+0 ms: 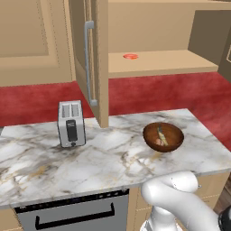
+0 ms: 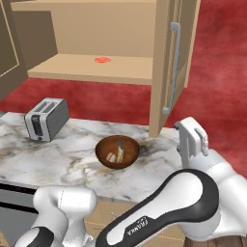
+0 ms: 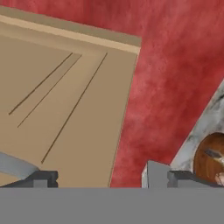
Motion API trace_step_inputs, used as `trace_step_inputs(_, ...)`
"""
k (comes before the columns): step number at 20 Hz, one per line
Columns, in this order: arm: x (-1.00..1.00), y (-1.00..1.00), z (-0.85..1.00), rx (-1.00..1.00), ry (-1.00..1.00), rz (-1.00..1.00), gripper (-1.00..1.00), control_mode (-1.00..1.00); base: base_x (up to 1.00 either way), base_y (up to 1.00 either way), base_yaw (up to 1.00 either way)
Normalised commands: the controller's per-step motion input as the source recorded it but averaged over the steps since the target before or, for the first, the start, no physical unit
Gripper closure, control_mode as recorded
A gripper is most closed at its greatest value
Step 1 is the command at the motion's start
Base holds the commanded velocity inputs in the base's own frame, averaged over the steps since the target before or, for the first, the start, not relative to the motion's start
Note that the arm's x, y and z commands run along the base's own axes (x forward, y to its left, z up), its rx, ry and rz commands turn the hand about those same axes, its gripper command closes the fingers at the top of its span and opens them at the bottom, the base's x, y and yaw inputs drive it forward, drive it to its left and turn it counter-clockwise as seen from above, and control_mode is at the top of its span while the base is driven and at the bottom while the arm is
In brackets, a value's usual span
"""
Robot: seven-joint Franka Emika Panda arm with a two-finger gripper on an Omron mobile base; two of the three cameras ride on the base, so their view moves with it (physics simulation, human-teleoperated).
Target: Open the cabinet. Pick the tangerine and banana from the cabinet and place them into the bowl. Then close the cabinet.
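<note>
The cabinet (image 1: 149, 27) stands open, both doors swung out; its left door (image 1: 97, 58) carries a silver bar handle (image 1: 89, 63). On the shelf inside lies the tangerine (image 1: 131, 56) (image 2: 102, 60). The dark reddish-brown bowl (image 1: 173, 140) (image 2: 103, 147) (image 3: 205, 159) rests on the marble counter with the banana (image 1: 161, 135) (image 2: 119, 149) in it. My gripper (image 2: 193, 136) (image 3: 113, 179) hovers to the right of the bowl, beside the right door (image 2: 166, 62) (image 3: 65, 109). Its fingertips (image 3: 41, 178) are spread wide, open, with nothing between them.
A silver toaster (image 1: 71, 123) (image 2: 46, 119) stands on the counter (image 1: 90, 162) left of the bowl. Red wall runs behind, under the cabinet. An oven front (image 1: 72, 214) sits below the counter edge. The open doors jut out over the counter on both sides.
</note>
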Motion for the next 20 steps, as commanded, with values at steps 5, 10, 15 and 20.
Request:
trace_step_inputs(5,0.32,-0.16,0.04,0.13,-0.11,0.00,-1.00,-1.00,0.00,0.00,0.00)
trace_step_inputs(10,0.32,0.00,0.20,0.10,-0.10,0.00,-1.00,-1.00,0.00,0.00,0.00)
trace_step_inputs(15,0.13,0.00,0.27,0.05,-0.08,0.00,-1.00,-1.00,0.00,0.00,0.00)
trace_step_inputs(20,0.03,0.00,0.20,0.03,-0.12,0.00,-1.00,-1.00,0.00,0.00,0.00)
